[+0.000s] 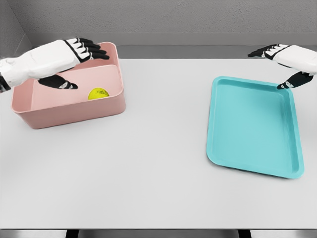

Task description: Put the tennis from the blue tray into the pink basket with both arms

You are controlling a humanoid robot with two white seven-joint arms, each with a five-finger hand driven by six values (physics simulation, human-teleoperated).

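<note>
- One white table [148,168] filled most of the head view; its near edge was in view just above the bottom of the picture, with only dark stubs of its supports showing below.
- One blue tray [253,126] lay on the right of the table, tilted slightly, with nothing in it.
- One pink basket [69,106] sat on the left, farther back than the tray's near end.
- One tennis ball [98,93] rested inside the basket, against its near right wall; the wall hid the ball's lower part, so only a yellow dome was visible.
- Two hands were in view, both holding nothing.
- The left hand [74,54] hovered over the basket, fingers stretched out flat and thumb hanging down; its arm was cut off at the left edge.
- The right hand [287,62] hovered over the tray's far right corner, fingers extended and thumb pointing down; the right edge cropped its wrist.
</note>
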